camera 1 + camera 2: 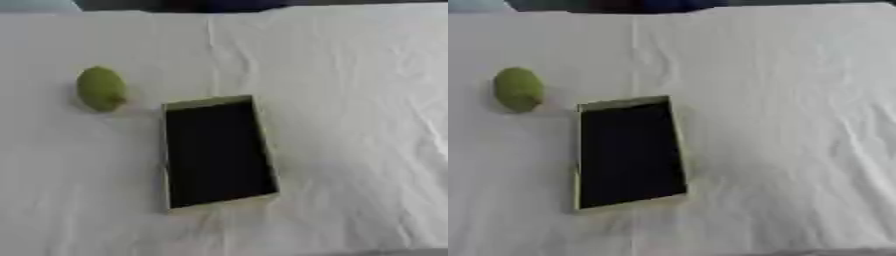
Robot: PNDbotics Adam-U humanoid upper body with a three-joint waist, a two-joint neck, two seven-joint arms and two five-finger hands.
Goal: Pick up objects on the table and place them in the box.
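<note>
Head camera, both eyes, looking down on a table covered by a white cloth [350, 100]. The cloth is creased, with one long fold running from the far edge toward the box.

Box [219, 152]: rectangular, open at the top, pale yellowish-tan walls, dark inside. Nothing can be made out within it; the interior reads as uniformly black. It sits slightly askew, long side running away from the camera, near end angled a little to the right.

Green fruit [101, 88]: oval, yellow-green, possibly a lime or small lemon; the exact kind cannot be told. It lies on the cloth to the left of the box and beyond its far left corner, near but not touching. A soft shadow falls on the cloth beneath it.

Hands: neither the left nor the right hand shows in either view, so how open they are, and whether they hold anything, cannot be told.

Beyond the box, a dark strip borders the cloth's far edge.
</note>
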